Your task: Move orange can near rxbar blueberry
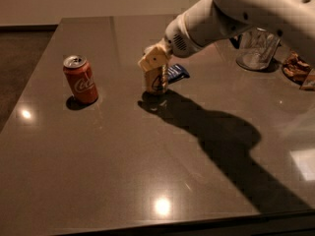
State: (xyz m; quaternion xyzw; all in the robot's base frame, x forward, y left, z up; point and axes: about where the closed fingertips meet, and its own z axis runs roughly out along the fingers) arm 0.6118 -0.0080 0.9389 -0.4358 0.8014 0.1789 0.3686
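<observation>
The surface (98, 171) carried the orange can (157, 81), upright and just beside the rxbar blueberry (178, 73), with the claw (155, 64) clamped on its top. The move was judged still under way, with more carrying and the release remaining. Count: one arm (236, 9), one glass (256, 48), two cans including one red cola can (80, 80), one bar.

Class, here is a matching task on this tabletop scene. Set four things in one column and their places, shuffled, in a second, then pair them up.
Things:
1. gripper
2. orange can
3. rxbar blueberry
4. Coca-Cola can

Places:
A. standing alone, far left
B. at the orange can's top, closed on it
C. lying just behind and right of the orange can
D. upright, directly under the gripper

Pairs: 1-B, 2-D, 3-C, 4-A
</observation>
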